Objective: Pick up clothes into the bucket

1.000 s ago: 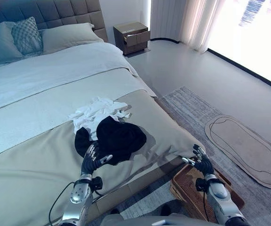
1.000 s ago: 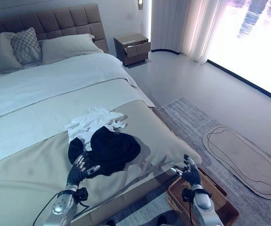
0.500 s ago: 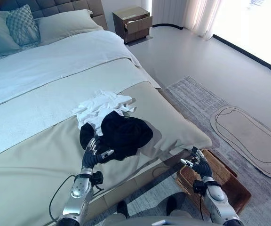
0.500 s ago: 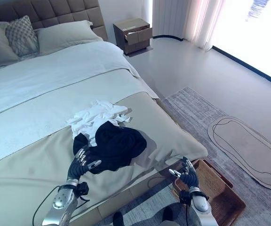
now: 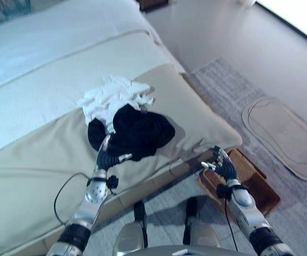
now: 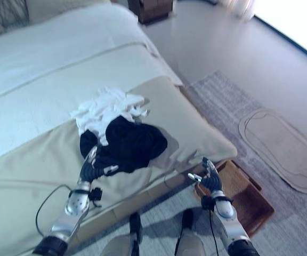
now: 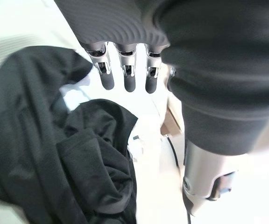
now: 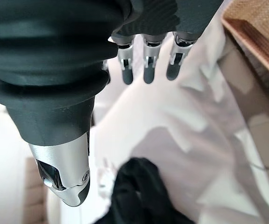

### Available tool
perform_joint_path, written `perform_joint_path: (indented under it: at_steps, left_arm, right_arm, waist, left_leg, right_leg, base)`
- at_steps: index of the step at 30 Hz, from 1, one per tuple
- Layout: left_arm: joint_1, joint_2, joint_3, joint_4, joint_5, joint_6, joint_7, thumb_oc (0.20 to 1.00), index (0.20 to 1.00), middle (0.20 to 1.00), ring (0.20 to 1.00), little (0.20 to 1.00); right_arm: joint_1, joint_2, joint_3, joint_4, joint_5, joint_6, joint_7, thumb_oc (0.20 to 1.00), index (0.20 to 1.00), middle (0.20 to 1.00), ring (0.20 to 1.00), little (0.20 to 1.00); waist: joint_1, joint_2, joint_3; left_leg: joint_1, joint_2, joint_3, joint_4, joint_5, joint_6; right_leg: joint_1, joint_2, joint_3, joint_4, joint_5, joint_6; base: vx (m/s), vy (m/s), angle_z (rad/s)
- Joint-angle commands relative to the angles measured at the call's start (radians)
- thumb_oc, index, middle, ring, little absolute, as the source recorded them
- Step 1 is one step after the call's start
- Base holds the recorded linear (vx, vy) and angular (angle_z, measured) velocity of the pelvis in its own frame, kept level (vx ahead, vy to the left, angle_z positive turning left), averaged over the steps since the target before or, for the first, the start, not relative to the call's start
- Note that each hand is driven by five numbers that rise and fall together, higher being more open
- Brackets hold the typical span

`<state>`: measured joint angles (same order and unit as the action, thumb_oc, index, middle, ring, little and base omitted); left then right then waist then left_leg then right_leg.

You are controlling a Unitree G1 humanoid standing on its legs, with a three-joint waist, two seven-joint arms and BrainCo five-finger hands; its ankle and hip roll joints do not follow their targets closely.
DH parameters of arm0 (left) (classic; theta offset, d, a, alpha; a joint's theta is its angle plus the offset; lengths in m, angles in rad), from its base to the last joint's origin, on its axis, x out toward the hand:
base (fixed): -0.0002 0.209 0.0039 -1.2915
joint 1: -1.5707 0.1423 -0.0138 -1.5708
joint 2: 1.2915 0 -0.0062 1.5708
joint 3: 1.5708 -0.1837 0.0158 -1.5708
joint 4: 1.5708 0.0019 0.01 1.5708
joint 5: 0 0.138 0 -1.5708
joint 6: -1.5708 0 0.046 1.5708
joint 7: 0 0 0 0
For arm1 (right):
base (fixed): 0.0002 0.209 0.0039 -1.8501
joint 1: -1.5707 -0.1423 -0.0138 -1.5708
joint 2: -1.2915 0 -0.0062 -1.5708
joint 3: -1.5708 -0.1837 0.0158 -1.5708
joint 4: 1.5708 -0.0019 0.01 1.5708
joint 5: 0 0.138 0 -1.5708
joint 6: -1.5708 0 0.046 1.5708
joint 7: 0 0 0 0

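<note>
While the clothes lie heaped near the bed's (image 5: pixel 36 176) edge, within an arm's reach of the robot, the left eye view shows the left hand (image 5: pixel 106 158) stretched forward with its fingertips above the near rim of the black garment (image 5: pixel 135 133). A white garment (image 5: pixel 111 98) sits just beyond the black one, partly tucked under it. The right hand (image 5: pixel 221 166) is raised beside the bed's corner, directly above the near end of the woven bucket (image 5: pixel 249 184), which stands on the floor close enough, it seems, for a short carry from the mattress.

Seen from the right eye view, the left arm runs nearly straight from the lower edge up over the bedspread, hand (image 6: pixel 92 166) well above the dark cloth (image 6: pixel 132 144). The right arm is bent upward, its hand (image 6: pixel 209 178) lifted with fingers spread and holding nothing, the bucket (image 6: pixel 247 200) just behind it.

Through the left wrist view, the hand's fingers (image 7: pixel 126 77) hang straight and relaxed, gripping nothing, with the folds of the black garment (image 7: pixel 55 154) well below their tips and a patch of white showing between the folds. The grasp looks not yet made.

From the right wrist view, the fingers (image 8: pixel 146 65) are likewise extended and empty, pointing over pale bedding; the bucket's woven rim (image 8: pixel 256 32) lies off to one side, and a dark lump of cloth (image 8: pixel 139 196) sits well away from the fingertips.
</note>
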<state>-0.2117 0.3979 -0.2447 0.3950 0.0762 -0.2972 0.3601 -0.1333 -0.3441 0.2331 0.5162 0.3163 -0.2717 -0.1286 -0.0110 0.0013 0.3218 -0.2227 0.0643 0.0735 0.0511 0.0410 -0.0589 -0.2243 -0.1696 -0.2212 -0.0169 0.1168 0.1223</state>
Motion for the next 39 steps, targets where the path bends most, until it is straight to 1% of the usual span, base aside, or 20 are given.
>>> perform_joint_path:
  at_steps: [1, 4, 5, 10, 11, 12, 13, 14, 15, 16, 17, 19, 20, 23, 24, 29, 30, 31, 32, 39]
  left_arm:
    - [-0.131, 0.095, 0.0, 0.005, 0.182, 0.004, 0.126, 1.0, 1.0, 1.0, 1.0, 1.0]
    - [-0.216, 0.109, -0.023, 0.03, 0.23, 0.026, 0.173, 1.0, 1.0, 1.0, 1.0, 1.0]
    - [-0.283, 0.128, -0.038, 0.047, 0.287, 0.055, 0.223, 1.0, 1.0, 1.0, 1.0, 1.0]
    - [-0.396, 0.151, -0.058, 0.094, 0.373, 0.111, 0.294, 1.0, 1.0, 1.0, 1.0, 1.0]
    - [-0.449, 0.168, -0.063, 0.116, 0.417, 0.148, 0.326, 1.0, 1.0, 1.0, 1.0, 1.0]
    - [-0.452, 0.168, -0.064, 0.119, 0.417, 0.148, 0.327, 1.0, 1.0, 1.0, 1.0, 1.0]
    - [-0.505, 0.19, -0.074, 0.153, 0.463, 0.183, 0.358, 1.0, 1.0, 1.0, 1.0, 1.0]
    - [-0.507, 0.19, -0.076, 0.155, 0.463, 0.183, 0.359, 1.0, 1.0, 1.0, 1.0, 1.0]
    - [-0.543, 0.206, -0.089, 0.18, 0.506, 0.216, 0.375, 1.0, 1.0, 1.0, 1.0, 1.0]
    - [-0.545, 0.206, -0.09, 0.181, 0.506, 0.216, 0.376, 1.0, 1.0, 1.0, 1.0, 1.0]
    - [-0.58, 0.224, -0.102, 0.213, 0.538, 0.243, 0.381, 1.0, 1.0, 1.0, 1.0, 1.0]
    - [-0.581, 0.224, -0.103, 0.214, 0.538, 0.243, 0.381, 1.0, 1.0, 1.0, 1.0, 1.0]
    - [-0.639, 0.244, -0.144, 0.29, 0.597, 0.298, 0.392, 1.0, 1.0, 1.0, 1.0, 1.0]
    - [-0.675, 0.249, -0.181, 0.352, 0.628, 0.331, 0.387, 1.0, 1.0, 1.0, 1.0, 1.0]
    - [-0.711, 0.253, -0.22, 0.435, 0.654, 0.359, 0.365, 1.0, 1.0, 1.0, 1.0, 1.0]
    - [-0.743, 0.251, -0.272, 0.507, 0.655, 0.351, 0.295, 1.0, 1.0, 1.0, 1.0, 1.0]
    - [-0.747, 0.25, -0.289, 0.524, 0.664, 0.354, 0.274, 0.636, 0.636, 0.636, 0.636, 0.636]
    - [-0.75, 0.253, -0.301, 0.527, 0.676, 0.358, 0.246, 0.385, 0.385, 0.385, 0.385, 0.385]
    - [-0.749, 0.251, -0.31, 0.523, 0.68, 0.351, 0.229, 0.2, 0.2, 0.2, 0.2, 0.2]
    - [-0.707, 0.235, -0.334, 0.567, 0.701, 0.33, 0.182, 0.2, 0.2, 0.2, 0.2, 0.2]
  right_arm:
    - [-0.082, 0.016, 0.043, -0.082, -0.006, -0.06, -0.045, 1.0, 1.0, 1.0, 1.0, 1.0]
    - [-0.118, 0.01, 0.049, -0.089, -0.003, -0.066, -0.057, 1.0, 1.0, 1.0, 1.0, 1.0]
    - [-0.141, 0.001, 0.05, -0.104, -0.005, -0.073, -0.067, 1.0, 1.0, 1.0, 1.0, 1.0]
    - [-0.173, -0.012, 0.047, -0.114, -0.023, -0.08, -0.086, 1.0, 1.0, 1.0, 1.0, 1.0]
    - [-0.185, -0.018, 0.051, -0.117, -0.034, -0.084, -0.092, 1.0, 1.0, 1.0, 1.0, 1.0]
    - [-0.186, -0.018, 0.051, -0.116, -0.034, -0.084, -0.092, 1.0, 1.0, 1.0, 1.0, 1.0]
    - [-0.197, -0.026, 0.052, -0.116, -0.048, -0.087, -0.099, 1.0, 1.0, 1.0, 1.0, 1.0]
    - [-0.198, -0.026, 0.051, -0.116, -0.048, -0.087, -0.099, 1.0, 1.0, 1.0, 1.0, 1.0]
    - [-0.2, -0.03, 0.049, -0.121, -0.054, -0.091, -0.101, 1.0, 1.0, 1.0, 1.0, 1.0]
    - [-0.2, -0.029, 0.048, -0.121, -0.054, -0.091, -0.101, 1.0, 1.0, 1.0, 1.0, 1.0]
    - [-0.2, -0.037, 0.045, -0.129, -0.058, -0.093, -0.1, 1.0, 1.0, 1.0, 1.0, 1.0]
    - [-0.2, -0.037, 0.045, -0.129, -0.058, -0.093, -0.1, 1.0, 1.0, 1.0, 1.0, 1.0]
    - [-0.205, -0.039, 0.049, -0.124, -0.06, -0.1, -0.098, 1.0, 1.0, 1.0, 1.0, 1.0]
    - [-0.208, -0.044, 0.051, -0.126, -0.061, -0.104, -0.097, 1.0, 1.0, 1.0, 1.0, 1.0]
    - [-0.215, -0.048, 0.054, -0.126, -0.059, -0.107, -0.096, 1.0, 1.0, 1.0, 1.0, 1.0]
    - [-0.227, -0.05, 0.051, -0.114, -0.054, -0.107, -0.096, 1.0, 1.0, 1.0, 1.0, 1.0]
    - [-0.231, -0.051, 0.052, -0.111, -0.055, -0.105, -0.094, 1.0, 1.0, 1.0, 1.0, 1.0]
    - [-0.232, -0.052, 0.05, -0.111, -0.057, -0.104, -0.093, 1.0, 1.0, 1.0, 1.0, 1.0]
    - [-0.232, -0.053, 0.049, -0.107, -0.057, -0.102, -0.091, 1.0, 1.0, 1.0, 1.0, 1.0]
    - [-0.224, -0.053, 0.047, -0.104, -0.057, -0.105, -0.071, 1.0, 1.0, 1.0, 1.0, 1.0]
  waist:
    - [-0.018, -0.099, 0.05]
    - [-0.028, -0.102, 0.069]
    - [-0.04, -0.1, 0.086]
    - [-0.057, -0.095, 0.102]
    - [-0.071, -0.096, 0.112]
    - [-0.069, -0.095, 0.111]
    - [-0.081, -0.097, 0.115]
    - [-0.08, -0.097, 0.114]
    - [-0.09, -0.098, 0.117]
    - [-0.09, -0.098, 0.116]
    - [-0.101, -0.096, 0.118]
    - [-0.101, -0.096, 0.117]
    - [-0.116, -0.096, 0.115]
    - [-0.125, -0.097, 0.111]
    - [-0.136, -0.097, 0.107]
    - [-0.146, -0.095, 0.099]
    - [-0.146, -0.095, 0.098]
    - [-0.146, -0.094, 0.097]
    - [-0.146, -0.092, 0.095]
    - [-0.144, -0.09, 0.082]
  left_leg:
    - [-0.119, -0.005, -0.025, 0.162, -0.079, 0.011]
    - [-0.187, -0.007, -0.029, 0.205, -0.085, 0.014]
    - [-0.24, -0.008, -0.026, 0.231, -0.086, 0.014]
    - [-0.322, -0.005, -0.027, 0.257, -0.092, 0.014]
    - [-0.356, -0.004, -0.025, 0.256, -0.082, 0.016]
    - [-0.359, -0.002, -0.025, 0.261, -0.089, 0.015]
    - [-0.387, -0.001, -0.02, 0.268, -0.088, 0.016]
    - [-0.389, -0.001, -0.02, 0.269, -0.088, 0.016]
    - [-0.408, -0.001, -0.017, 0.272, -0.089, 0.017]
    - [-0.41, -0.001, -0.017, 0.273, -0.089, 0.017]
    - [-0.432, -0.002, -0.018, 0.282, -0.091, 0.017]
    - [-0.434, -0.002, -0.018, 0.283, -0.092, 0.017]
    - [-0.464, -0.005, -0.014, 0.303, -0.097, 0.019]
    - [-0.483, -0.005, -0.015, 0.315, -0.102, 0.02]
    - [-0.493, -0.007, -0.011, 0.321, -0.105, 0.02]
    - [-0.508, -0.008, -0.007, 0.332, -0.109, 0.021]
    - [-0.507, -0.009, -0.006, 0.332, -0.109, 0.022]
    - [-0.509, -0.008, -0.005, 0.334, -0.11, 0.022]
    - [-0.508, -0.01, -0.005, 0.332, -0.11, 0.022]
    - [-0.498, -0.014, -0.003, 0.316, -0.102, 0.017]
  right_leg:
    - [-0.05, -0.134, 0.028, 0.127, -0.032, 0.064]
    - [-0.119, -0.14, 0.041, 0.166, -0.036, 0.061]
    - [-0.17, -0.142, 0.051, 0.188, -0.035, 0.061]
    - [-0.257, -0.138, 0.064, 0.208, -0.033, 0.064]
    - [-0.294, -0.14, 0.071, 0.21, -0.021, 0.066]
    - [-0.297, -0.138, 0.072, 0.215, -0.027, 0.066]
    - [-0.324, -0.137, 0.074, 0.214, -0.019, 0.069]
    - [-0.327, -0.137, 0.074, 0.214, -0.019, 0.069]
    - [-0.348, -0.135, 0.078, 0.21, -0.013, 0.072]
    - [-0.35, -0.135, 0.078, 0.211, -0.013, 0.072]
    - [-0.368, -0.137, 0.081, 0.213, -0.01, 0.073]
    - [-0.37, -0.137, 0.081, 0.213, -0.01, 0.074]
    - [-0.399, -0.137, 0.088, 0.219, -0.007, 0.075]
    - [-0.414, -0.138, 0.093, 0.223, -0.006, 0.077]
    - [-0.428, -0.139, 0.098, 0.226, -0.005, 0.079]
    - [-0.442, -0.139, 0.106, 0.225, 0.003, 0.082]
    - [-0.443, -0.139, 0.106, 0.223, 0.005, 0.082]
    - [-0.442, -0.14, 0.105, 0.221, 0.006, 0.083]
    - [-0.441, -0.14, 0.105, 0.219, 0.008, 0.084]
    - [-0.427, -0.137, 0.1, 0.194, 0.014, 0.085]
  base:
    - [-0.08, 0.034, -0.03]
    - [-0.12, 0.049, 0.01]
    - [-0.07, 0.03, 0.1]
    - [-0.06, 0.04, 0.02]
    - [-0.04, 0.046, -0.05]
    - [-0.04, 0.051, -0.09]
    - [-0.01, 0.025, -0.1]
    - [-0.02, 0.053, -0.05]
    - [0.0, 0.0, 0.0]
    - [0.0, 0.044, -0.04]
    - [0.0, 0.018, -0.06]
    - [0.01, 0.027, -0.05]
    - [0.01, 0.037, -0.03]
    - [0.01, 0.036, -0.04]
    - [0.01, 0.035, -0.02]
    - [0.01, 0.037, -0.06]
    - [0.01, 0.013, -0.09]
    - [0.01, 0.012, -0.07]
    - [0.0, 0.0, 0.0]
    - [0.0, 0.0, 0.0]
